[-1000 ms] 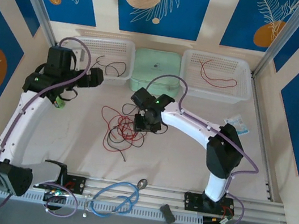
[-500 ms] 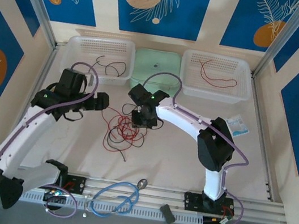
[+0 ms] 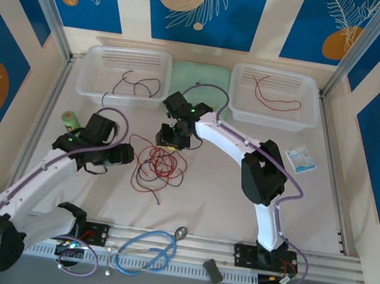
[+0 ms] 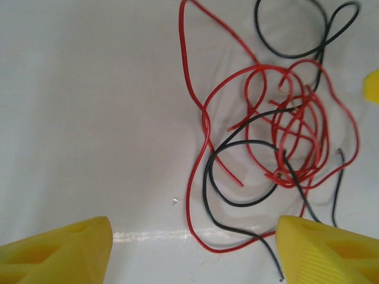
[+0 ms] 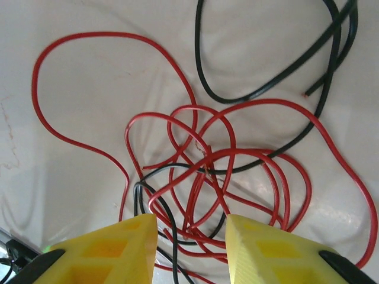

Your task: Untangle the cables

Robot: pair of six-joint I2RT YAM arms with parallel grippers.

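The right gripper point(image 5: 189, 251), jaws partly apart, is poised over the tangled cables point(image 5: 208, 155) on the surface point(image 5: 71, 89); the left gripper point(image 4: 189, 251), spread wide, is set beside them. A strand is judged to be under selection; closing on one alone appears called for next.

Cables point(image 5: 204, 155) — partly behind right end effector point(image 5: 189, 236)

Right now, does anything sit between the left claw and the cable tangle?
Nothing visible does. In the left wrist view the open left claw looks down on the red and black cables over bare table, their nearest loops lying between its fingers.
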